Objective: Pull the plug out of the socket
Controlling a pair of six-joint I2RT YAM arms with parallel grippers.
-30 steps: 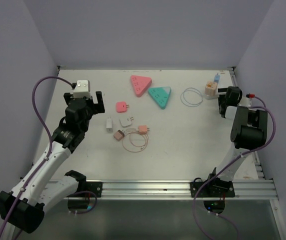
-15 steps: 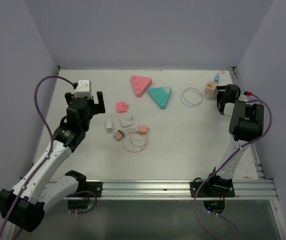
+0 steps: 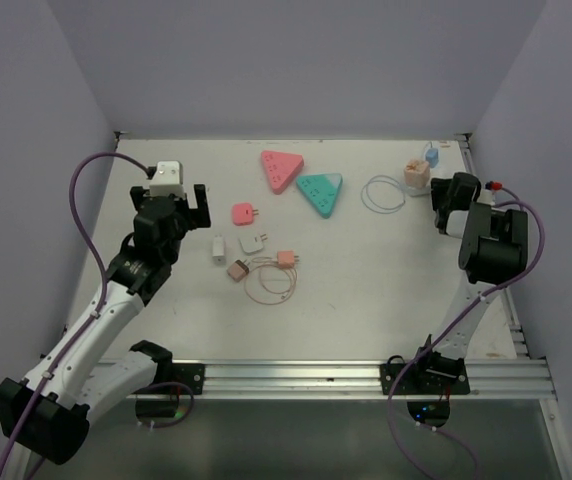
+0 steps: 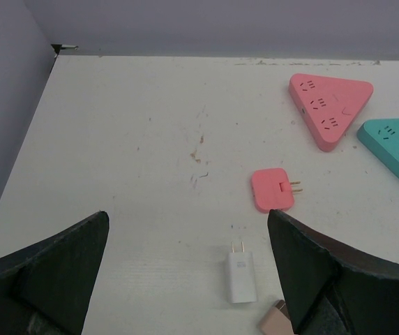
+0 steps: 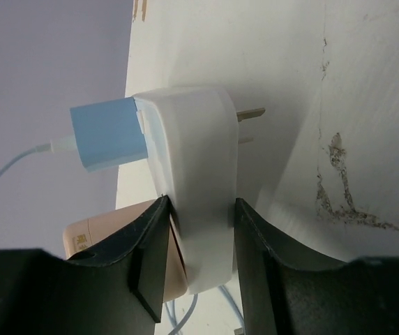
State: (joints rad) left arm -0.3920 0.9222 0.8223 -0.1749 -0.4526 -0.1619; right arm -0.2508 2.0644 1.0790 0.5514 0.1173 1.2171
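Observation:
The socket (image 5: 194,174) is a white block adapter at the table's far right corner, seen small in the top view as the socket (image 3: 416,174). A blue plug (image 5: 107,134) with a pale cable sits in its side, and a tan plug (image 5: 88,241) is stuck in beside it. The blue plug (image 3: 432,155) shows at the socket's far side from above. My right gripper (image 5: 201,213) is shut on the socket, one finger on each flank; its two metal prongs point away. My left gripper (image 4: 187,222) hovers open over the left table, holding nothing.
A pink triangular power strip (image 3: 282,170) and a teal one (image 3: 320,192) lie at the back middle. A pink adapter (image 4: 272,190), a white charger (image 4: 241,267) and small tan plugs with thin wire (image 3: 271,275) lie below my left gripper. A cable loop (image 3: 383,193) rests left of the socket. Walls close in on both sides.
My right gripper has closed from wide open onto the socket, and the socket has shifted slightly left and back. The left arm has stayed still.

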